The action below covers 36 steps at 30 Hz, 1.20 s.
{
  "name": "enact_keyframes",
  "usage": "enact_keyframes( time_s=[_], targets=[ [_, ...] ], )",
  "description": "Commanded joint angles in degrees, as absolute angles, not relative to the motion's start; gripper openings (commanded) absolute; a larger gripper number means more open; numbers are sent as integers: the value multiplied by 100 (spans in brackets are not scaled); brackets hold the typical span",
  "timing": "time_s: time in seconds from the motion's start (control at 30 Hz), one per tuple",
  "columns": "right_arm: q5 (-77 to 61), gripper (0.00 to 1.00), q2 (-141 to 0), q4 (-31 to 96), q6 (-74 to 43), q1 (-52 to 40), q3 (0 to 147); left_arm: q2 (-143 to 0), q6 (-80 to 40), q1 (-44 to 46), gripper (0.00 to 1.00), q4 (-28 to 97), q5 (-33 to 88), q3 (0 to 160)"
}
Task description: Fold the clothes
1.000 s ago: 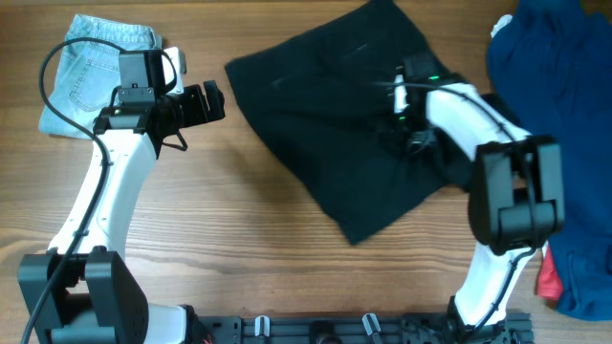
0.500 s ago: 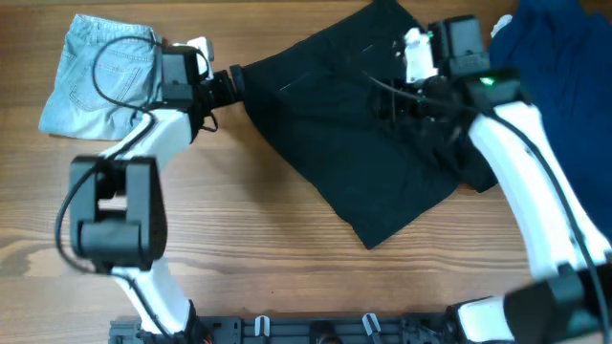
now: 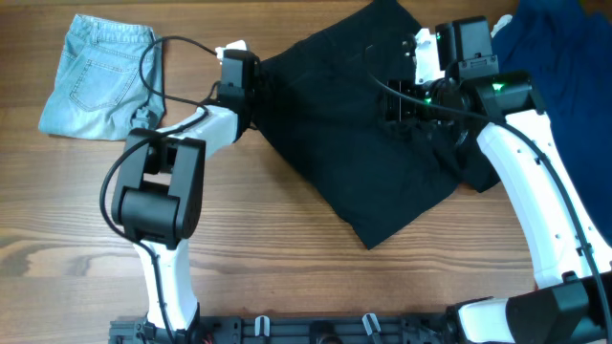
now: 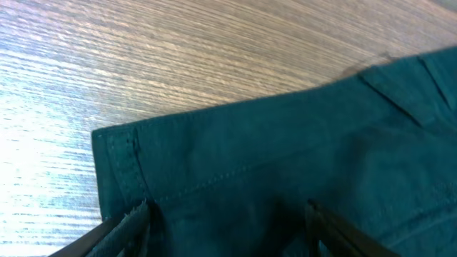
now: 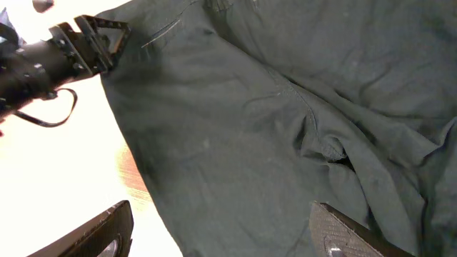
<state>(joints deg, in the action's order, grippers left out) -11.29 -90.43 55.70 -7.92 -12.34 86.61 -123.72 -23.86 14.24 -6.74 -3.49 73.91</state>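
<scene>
The black shorts (image 3: 354,143) lie spread out and skewed across the upper middle of the table (image 3: 268,258), rumpled, with one corner pointing toward the near edge and the cloth creased into folds under the right arm. The left end effector (image 4: 227,208) sits at the shorts' upper-left corner, its two fingers (image 4: 125,227) standing well apart, one to each side of a stitched hem edge; the corner of the cloth lies flat on the wood just ahead of them, and whether the tips touch the cloth cannot be told. The right end effector (image 5: 221,207) hangs over the right half of the same shorts, its fingers likewise spread wide with wrinkled dark cloth showing between them, nothing gripped. Light-blue denim shorts (image 3: 100,72) lie folded at the far left corner of the table, well apart from the black cloth. A navy garment (image 3: 564,67) is heaped along the right edge, just beside the right arm
</scene>
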Motion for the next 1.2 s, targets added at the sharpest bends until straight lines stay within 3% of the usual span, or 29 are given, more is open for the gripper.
enact_keyframes(
  time_s=[0.0, 0.27, 0.4, 0.73, 1.1, 1.17],
  targets=[
    [-1004, 80, -9096, 5557, -904, -1221, 8639, -12637, -2665, 1361, 70, -624, -794, 7478],
    [-1007, 81, -9096, 5551, -902, -1221, 8639, -12698, -2611, 1334, 73, -539, -1229, 7478],
    [-1009, 81, -9096, 5522, -902, -1221, 8639, -12923, -2593, 1334, 64, -534, -1225, 7478],
    [-1033, 80, -9096, 5531, -906, -1221, 8611, -13021, -2536, 1142, 6, 696, -1199, 7483],
    [-1208, 80, -9454, 5502, -915, -1221, 8488, -12099, -2574, -508, 8, 4477, 333, 7835],
    [-1208, 80, -9577, 5487, -917, -1221, 8488, -12084, -2569, -764, 4, 5271, 539, 7835]
  ],
)
